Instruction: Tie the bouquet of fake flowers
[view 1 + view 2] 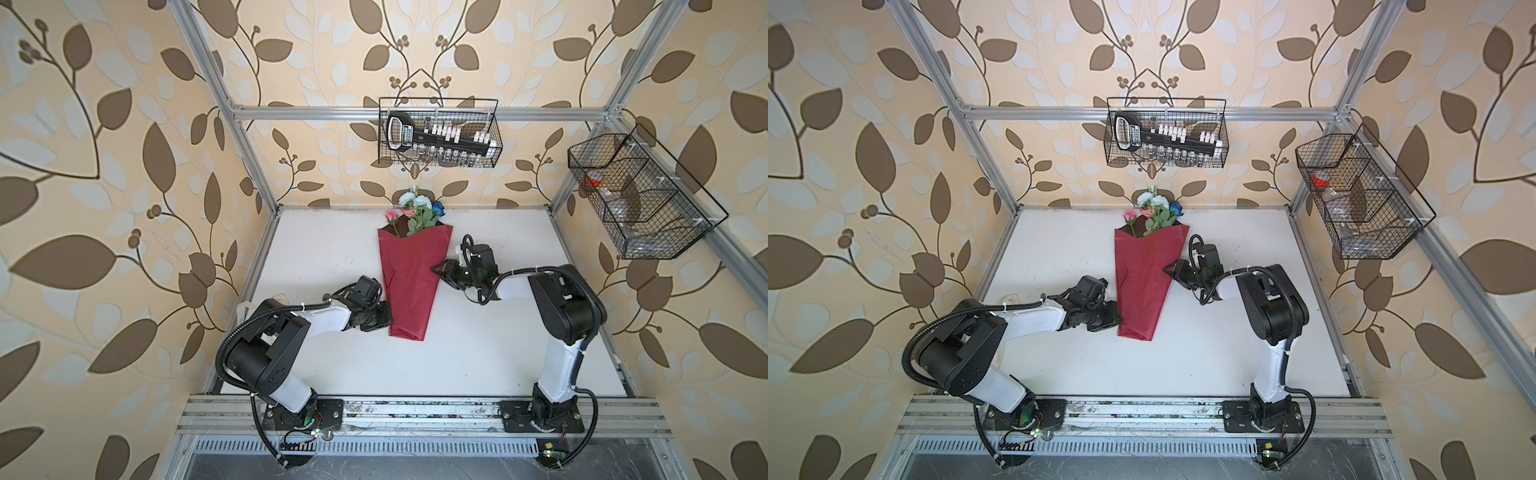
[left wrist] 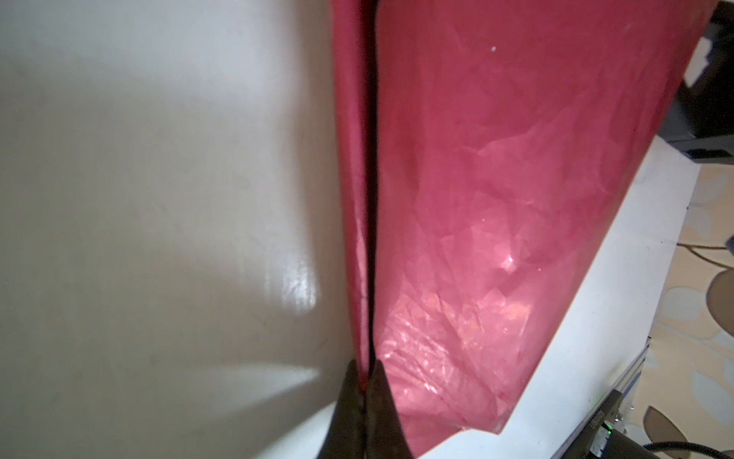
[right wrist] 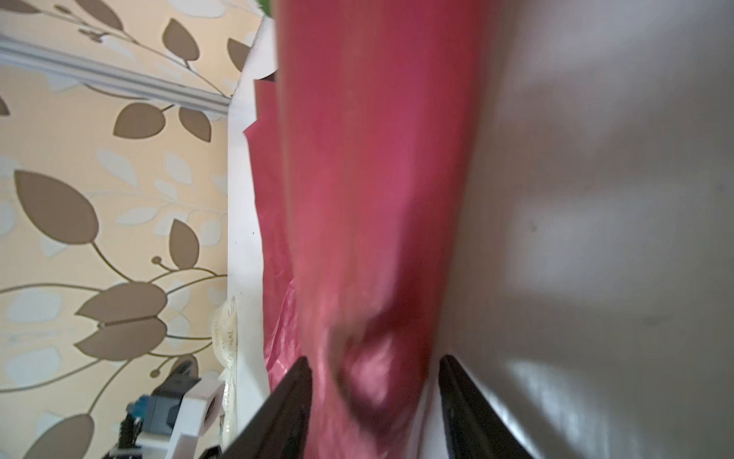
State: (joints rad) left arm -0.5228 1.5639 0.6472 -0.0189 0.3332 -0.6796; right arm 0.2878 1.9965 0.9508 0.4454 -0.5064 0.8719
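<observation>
on the white table: wrapped bunch, a gripper at each edge

along the middle of the white table [image 1: 478, 353] [image 1: 1204, 353] lies the bouquet of fake flowers [image 1: 415, 210] [image 1: 1154, 208]. in both top views its pink, pale-blue and dark-blue blooms and green leaves sit at the 12 o'clock end, close to the back wall. the stems run into the red wrapping sheet [image 1: 409, 282] [image 1: 1144, 282] [image 2: 516, 198] [image 3: 357, 179] and are hidden there. the sheet is folded about them as a long cone, wide at 12 o'clock and narrowing toward 6 o'clock, lying flat on the table.

the left gripper [image 1: 387, 318] [image 1: 1118, 319] [image 2: 367, 371] meets the cone at its 8 o'clock edge, near the narrow end. in the left wrist view its fingers [image 2: 349, 401] are pressed together with a thin fold of the sheet nipped between them.

the right gripper [image 1: 436, 269] [image 1: 1168, 268] [image 3: 375, 359] meets the cone at its 3 o'clock edge, about halfway along. the right wrist view is blurred, yet its jaws plainly stand apart, one on either side of a raised fold of the sheet. a strip of table shows between that fold and one of the fingers [image 3: 468, 397], so nothing is clamped.

a cream ribbon [image 1: 279, 297] [image 3: 228, 337] lies on the table at 9 o'clock from the cone, well apart from it, beyond the left arm.

a black wire basket [image 1: 440, 133] hangs on the frame at 12 o'clock.
</observation>
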